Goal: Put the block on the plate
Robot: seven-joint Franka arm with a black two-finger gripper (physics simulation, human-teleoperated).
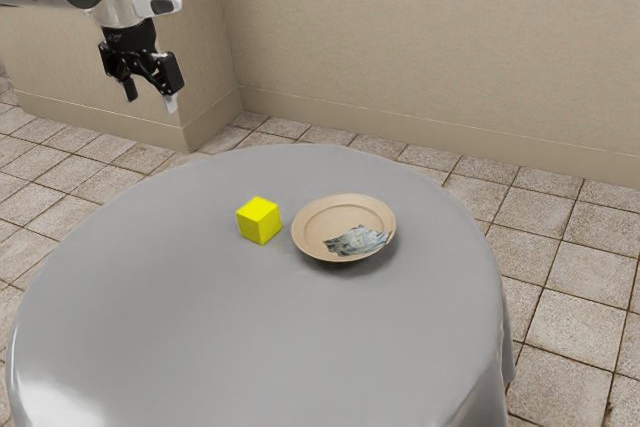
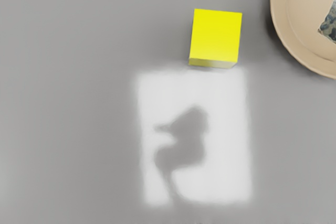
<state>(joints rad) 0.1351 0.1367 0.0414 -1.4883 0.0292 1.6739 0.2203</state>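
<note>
In the exterior view my gripper (image 1: 150, 102) hangs high above the table's far left side, its two fingers spread apart with nothing between them. The yellow block (image 1: 259, 220) rests on the table, well below the gripper and toward the exterior view's right. Close beside the block, with a small gap, lies the round tan plate (image 1: 320, 212). From the hand's camera, the yellow block (image 2: 216, 36) and part of the plate (image 2: 286, 11) can be seen lying apart.
A crumpled, patterned grey-blue piece (image 1: 358, 240) lies on the plate. The round table (image 1: 270, 337) has a glossy grey cover that hangs over its edge. Beyond it are a tiled floor (image 1: 575, 322) and beige walls (image 1: 430, 37).
</note>
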